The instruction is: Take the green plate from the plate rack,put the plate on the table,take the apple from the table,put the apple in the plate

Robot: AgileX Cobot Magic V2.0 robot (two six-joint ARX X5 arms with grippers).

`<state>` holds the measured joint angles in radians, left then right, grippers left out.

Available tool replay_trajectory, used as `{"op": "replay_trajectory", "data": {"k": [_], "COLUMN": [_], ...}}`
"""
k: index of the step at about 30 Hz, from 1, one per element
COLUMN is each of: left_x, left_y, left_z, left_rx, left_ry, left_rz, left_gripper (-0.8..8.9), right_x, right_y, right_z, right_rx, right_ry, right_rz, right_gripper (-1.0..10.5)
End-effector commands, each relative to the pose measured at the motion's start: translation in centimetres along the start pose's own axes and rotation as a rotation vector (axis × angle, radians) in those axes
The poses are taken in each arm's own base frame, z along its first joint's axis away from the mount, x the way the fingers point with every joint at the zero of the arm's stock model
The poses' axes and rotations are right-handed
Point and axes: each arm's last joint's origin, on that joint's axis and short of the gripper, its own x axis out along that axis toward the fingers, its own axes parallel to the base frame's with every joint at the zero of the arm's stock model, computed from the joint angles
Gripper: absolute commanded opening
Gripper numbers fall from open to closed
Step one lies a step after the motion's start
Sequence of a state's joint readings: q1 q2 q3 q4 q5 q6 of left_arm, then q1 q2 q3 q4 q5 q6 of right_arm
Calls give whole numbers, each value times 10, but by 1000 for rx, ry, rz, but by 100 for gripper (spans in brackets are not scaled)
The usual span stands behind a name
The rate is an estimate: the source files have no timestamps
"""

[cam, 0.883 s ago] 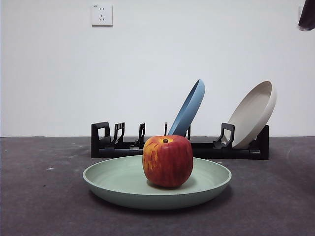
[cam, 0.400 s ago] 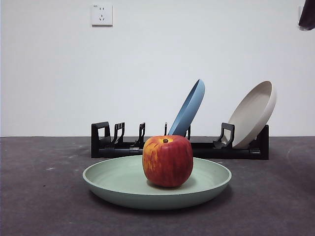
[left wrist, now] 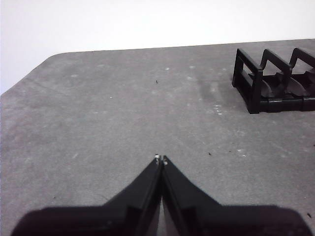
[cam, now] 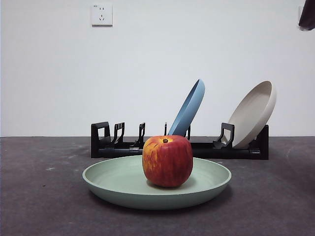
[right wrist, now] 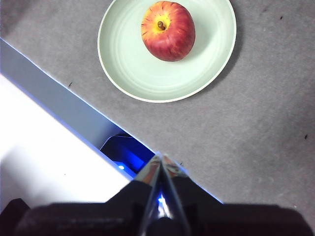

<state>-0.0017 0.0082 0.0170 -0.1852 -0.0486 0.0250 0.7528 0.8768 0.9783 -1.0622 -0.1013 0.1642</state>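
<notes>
We see the apple [cam: 167, 161] resting in the green plate [cam: 118, 184] on the table [cam: 39, 196]; both claws, left [left wrist: 161, 159] and right [right wrist: 160, 157], pressed together, empty; nothing seems left to do

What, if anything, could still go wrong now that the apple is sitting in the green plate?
The apple stands upright on the shallow green plate, so a knock to the table might roll it over the low rim. The blue plate and the cream plate lean steeply in the plate rack, and a jolt could tip them. Both grippers, left and right, are shut and well clear of the apple.
</notes>
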Motion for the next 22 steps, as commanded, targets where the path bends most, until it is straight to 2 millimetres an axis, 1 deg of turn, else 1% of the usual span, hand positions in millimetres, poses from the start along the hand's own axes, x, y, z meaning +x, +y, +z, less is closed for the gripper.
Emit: {"op": "replay_trajectory", "data": {"k": [1, 3, 6, 9, 12, 15, 19, 22], "left_x": [1, 1, 1, 1, 1, 1, 1, 1], "left_y": [0, 0, 0, 0, 0, 0, 0, 0], "left_z": [-4, -4, -4, -4, -4, -4, -4, -4], "left_rx": [-6, -6, -6, -6, -6, -6, -6, -6], "left_ry": [6, 6, 6, 6, 7, 7, 7, 7], "left_rz": [1, 2, 2, 2, 1, 2, 1, 2], "left_gripper": [-4, -4, -4, -4, -4, -4, -4, -4], "right_x": [-5, -10, -20, -29, -31, -27, -10, 10], "right_y": [-5, -11, -26, -43, -59, -70, -78, -82], "right_z": [0, 5, 15, 13, -1, -20, -50, -72], "right_rx": [-67, -75, -13, 24, 54, 69, 60, 50], "right_ry": [-54, -146, -371, -578, -731, -839, -930, -958], "right_rz": [-47, -82, -114, -125, -209, -316, -416, -459], "right_gripper": [1, 1, 1, 1, 1, 1, 1, 1]}}
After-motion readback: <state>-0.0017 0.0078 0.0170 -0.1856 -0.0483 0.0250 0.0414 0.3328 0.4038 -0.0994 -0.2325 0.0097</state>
